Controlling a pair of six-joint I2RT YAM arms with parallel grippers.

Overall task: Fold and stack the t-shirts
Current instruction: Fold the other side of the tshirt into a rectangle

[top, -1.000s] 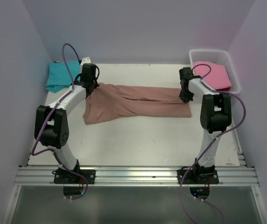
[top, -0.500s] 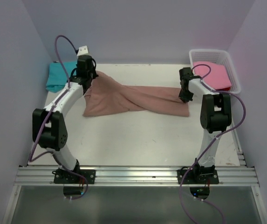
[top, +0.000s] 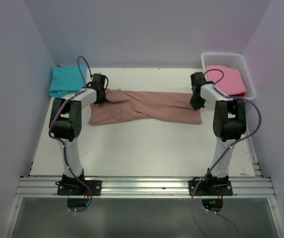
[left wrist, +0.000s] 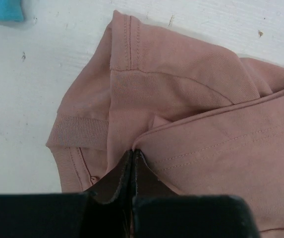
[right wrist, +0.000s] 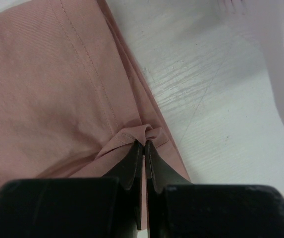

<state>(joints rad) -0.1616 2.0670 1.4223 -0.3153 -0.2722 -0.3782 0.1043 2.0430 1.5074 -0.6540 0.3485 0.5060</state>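
Observation:
The salmon-brown t-shirt point(top: 146, 105) lies stretched across the back half of the table, folded lengthwise, its print hidden. My left gripper point(top: 102, 97) is shut on the shirt's left end, pinching a fold of cloth near the collar point(left wrist: 133, 151). My right gripper point(top: 196, 104) is shut on the shirt's right end, pinching a bunched hem point(right wrist: 144, 141) low at the table. The teal t-shirt point(top: 66, 81) lies folded at the back left corner. The pink t-shirt point(top: 226, 79) sits in the white basket point(top: 251, 87).
The white basket stands at the back right, close to my right arm. Side walls close in the table left and right. The metal rail point(top: 142, 186) with both arm bases runs along the near edge.
My left gripper came down from a raised position, laying the shirt's left end flat on the table. The right gripper has stayed put.

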